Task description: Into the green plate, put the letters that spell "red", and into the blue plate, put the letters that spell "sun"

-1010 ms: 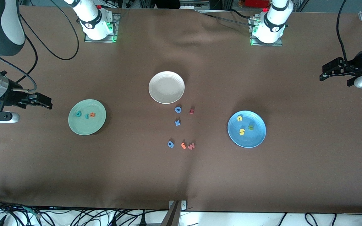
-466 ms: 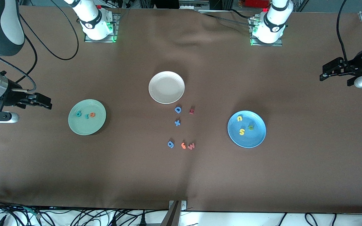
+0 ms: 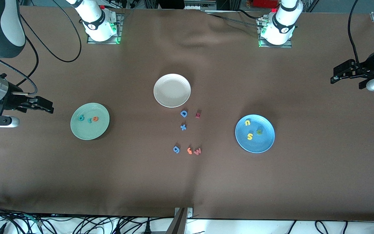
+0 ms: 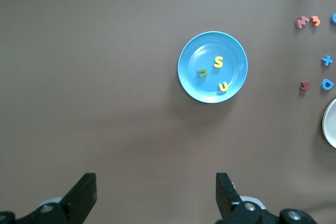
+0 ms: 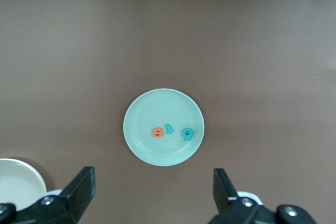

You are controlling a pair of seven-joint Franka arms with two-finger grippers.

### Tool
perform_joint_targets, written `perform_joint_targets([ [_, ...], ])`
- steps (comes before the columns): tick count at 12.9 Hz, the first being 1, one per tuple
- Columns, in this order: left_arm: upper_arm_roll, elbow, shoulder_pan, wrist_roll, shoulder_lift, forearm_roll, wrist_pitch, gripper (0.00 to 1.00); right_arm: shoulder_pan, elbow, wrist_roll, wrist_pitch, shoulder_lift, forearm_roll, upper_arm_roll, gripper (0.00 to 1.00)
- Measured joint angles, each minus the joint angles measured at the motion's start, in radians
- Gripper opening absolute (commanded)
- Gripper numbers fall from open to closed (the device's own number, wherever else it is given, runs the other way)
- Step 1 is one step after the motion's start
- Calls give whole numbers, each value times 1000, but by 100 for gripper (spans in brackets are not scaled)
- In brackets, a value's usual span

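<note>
The green plate (image 3: pixel 88 131) lies toward the right arm's end and holds the teal "d" (image 3: pixel 81 118), teal "r" (image 3: pixel 90 120) and orange "e" (image 3: pixel 95 119). The blue plate (image 3: pixel 261 143) lies toward the left arm's end and holds the yellow "u" (image 3: pixel 247 123), yellow "s" (image 3: pixel 249 136) and olive "n" (image 3: pixel 259 132). My right gripper (image 3: pixel 51 108) hangs open and holds nothing, off to the side of the green plate (image 5: pixel 157 106). My left gripper (image 3: pixel 334 75) hangs open with nothing in it, well clear of the blue plate (image 4: pixel 197 51).
A cream-white plate (image 3: pixel 172 97) sits mid-table. Nearer the camera than it lie loose letters: a blue "D" (image 3: pixel 183 113), a dark red letter (image 3: pixel 198 114), a blue cross-shaped letter (image 3: pixel 183 127), a blue "g" (image 3: pixel 176 149), an orange "f" (image 3: pixel 189 150) and a pinkish "w" (image 3: pixel 197 151).
</note>
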Motion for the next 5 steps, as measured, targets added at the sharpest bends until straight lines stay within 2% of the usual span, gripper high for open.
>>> perform_joint_targets([
  [5, 1, 16, 1, 0, 0, 0, 0, 100, -2, 0, 0, 0, 0, 0, 0, 99],
])
